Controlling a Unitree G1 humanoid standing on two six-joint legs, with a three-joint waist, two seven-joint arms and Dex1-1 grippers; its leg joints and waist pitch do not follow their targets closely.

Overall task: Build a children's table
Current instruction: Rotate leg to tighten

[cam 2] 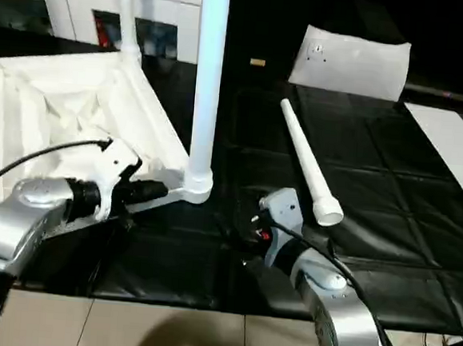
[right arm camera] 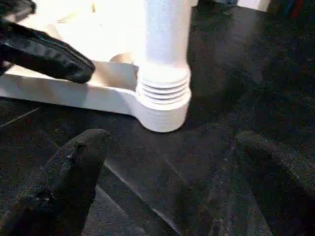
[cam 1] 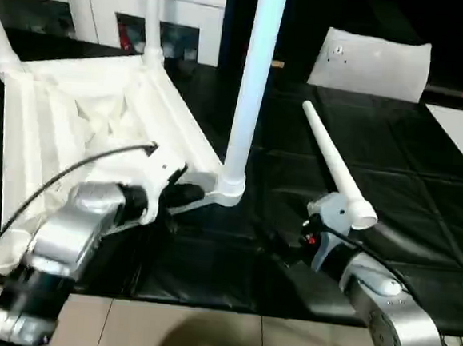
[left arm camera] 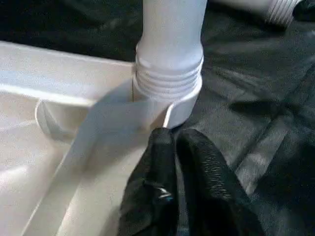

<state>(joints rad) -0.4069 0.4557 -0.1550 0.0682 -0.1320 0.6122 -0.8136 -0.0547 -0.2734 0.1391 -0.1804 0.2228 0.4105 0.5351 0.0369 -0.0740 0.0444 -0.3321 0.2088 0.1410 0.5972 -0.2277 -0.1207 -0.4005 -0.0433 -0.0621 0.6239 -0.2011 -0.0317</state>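
Left gripper [left arm camera: 173, 140] seemingly closed beside table [cam 1: 67, 120] corner.

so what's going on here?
The robot is assembling a white children's table. The tabletop lies upside down on the black mat with three legs standing in corner sockets. The left gripper, shut, sits at the nearest leg. The right gripper is open, beside the loose fourth leg.
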